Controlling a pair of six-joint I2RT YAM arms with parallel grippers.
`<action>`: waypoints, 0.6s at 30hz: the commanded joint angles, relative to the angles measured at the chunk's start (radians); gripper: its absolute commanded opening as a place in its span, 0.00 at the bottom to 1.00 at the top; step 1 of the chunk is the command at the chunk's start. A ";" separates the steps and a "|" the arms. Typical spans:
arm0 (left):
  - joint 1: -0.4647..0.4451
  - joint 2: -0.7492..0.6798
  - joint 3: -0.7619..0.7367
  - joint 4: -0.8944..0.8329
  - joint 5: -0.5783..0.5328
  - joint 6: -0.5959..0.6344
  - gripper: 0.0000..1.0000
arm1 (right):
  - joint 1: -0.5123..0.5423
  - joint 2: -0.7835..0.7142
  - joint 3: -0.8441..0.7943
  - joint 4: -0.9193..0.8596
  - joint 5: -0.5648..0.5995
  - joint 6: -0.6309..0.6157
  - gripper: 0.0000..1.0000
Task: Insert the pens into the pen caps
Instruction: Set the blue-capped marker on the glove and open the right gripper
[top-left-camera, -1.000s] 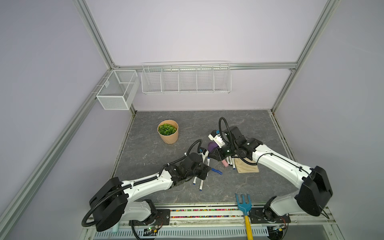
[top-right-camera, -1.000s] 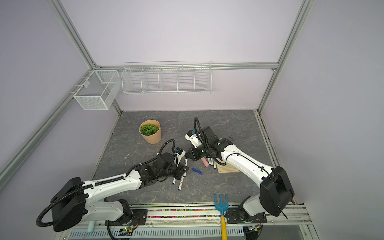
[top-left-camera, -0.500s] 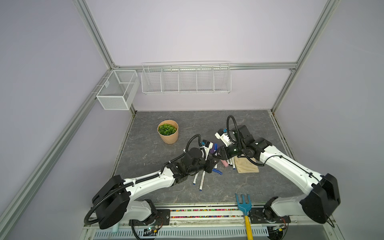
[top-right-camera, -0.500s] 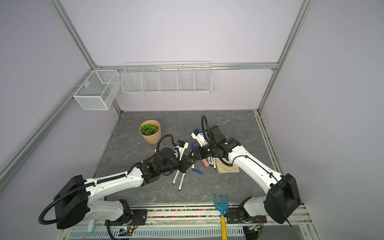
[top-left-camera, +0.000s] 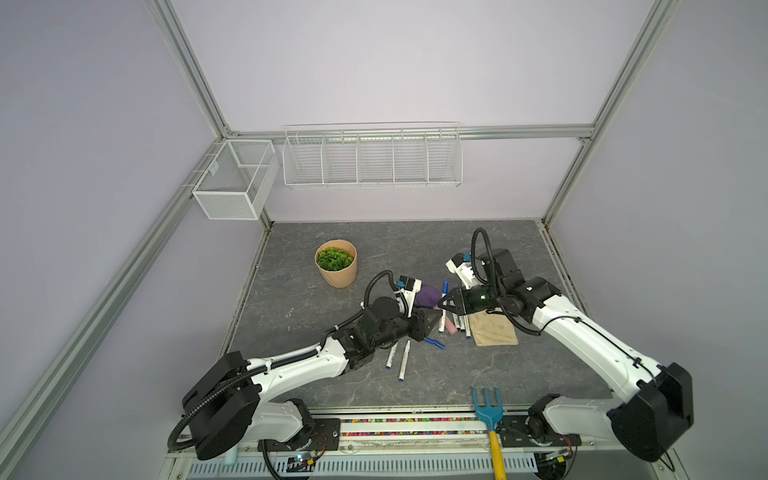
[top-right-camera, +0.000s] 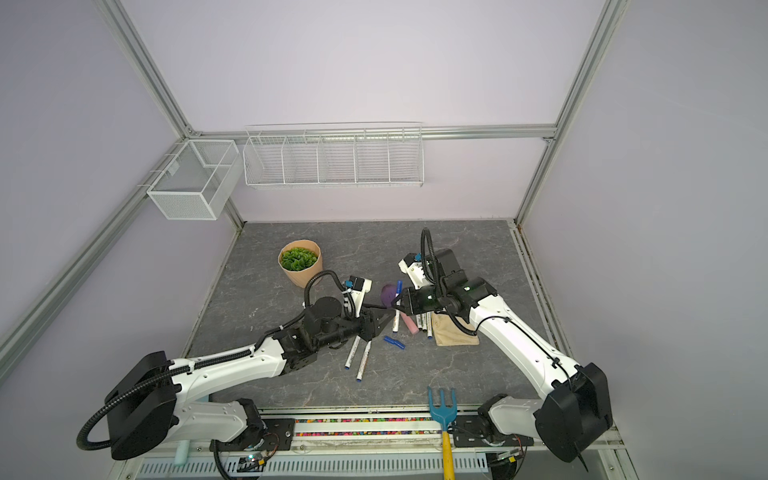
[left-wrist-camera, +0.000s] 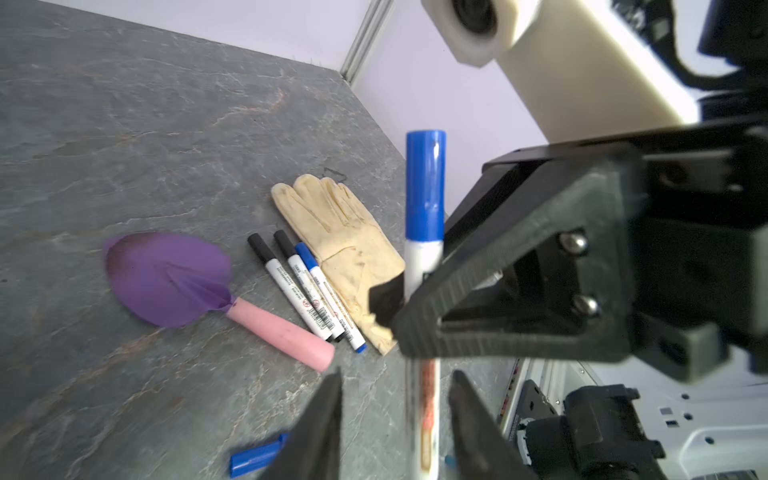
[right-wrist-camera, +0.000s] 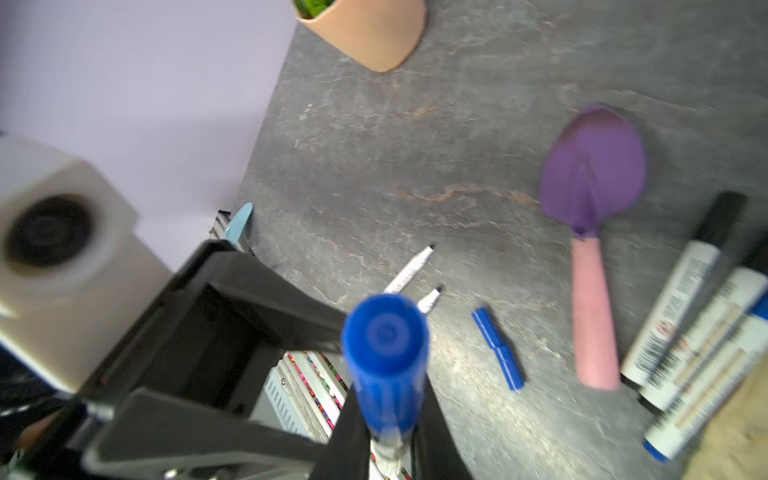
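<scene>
Your right jaws are clamped on the white barrel of a pen (left-wrist-camera: 420, 266), just below its blue cap (left-wrist-camera: 424, 187), which sits fully on the pen. The pen stands upright, cap uppermost, over the middle of the grey stone-patterned surface (top-left-camera: 374, 249). Your left jaws stand partly apart around the pen's lower barrel, with a gap on each side, so they grip nothing. That end of the pen is blurred in the left wrist view, and whether it touches the surface cannot be told.

In both top views your right arm (top-left-camera: 582, 336) reaches in from the right and your left arm (top-left-camera: 299, 368) from the left, their jaws almost tip to tip.

Just beside the held pen lies a purple trowel (left-wrist-camera: 166, 278) with a pink handle. Next to the handle, three capped pens (left-wrist-camera: 313, 291) lie side by side, two with black caps and one with blue. The blue-capped one runs along the edge of a cream glove (left-wrist-camera: 336, 224).

Nearer your left arm, two uncapped pens (top-left-camera: 392, 354) lie side by side. Between them and the trowel handle lie the loose blue caps (right-wrist-camera: 496, 347), which look like two set end to end.

A potted plant (top-left-camera: 336, 266) stands well apart, toward the back left. A blue garden fork (top-left-camera: 486, 409) with a yellow handle lies at the front edge.
</scene>
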 joint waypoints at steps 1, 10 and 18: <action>0.003 -0.068 -0.055 -0.081 -0.094 0.002 0.51 | -0.072 0.062 0.005 -0.134 0.124 0.010 0.09; -0.005 -0.208 -0.138 -0.472 -0.354 -0.047 0.55 | -0.181 0.296 0.011 -0.193 0.402 0.002 0.11; -0.010 -0.195 -0.183 -0.528 -0.359 -0.094 0.57 | -0.185 0.400 0.014 -0.129 0.451 0.005 0.19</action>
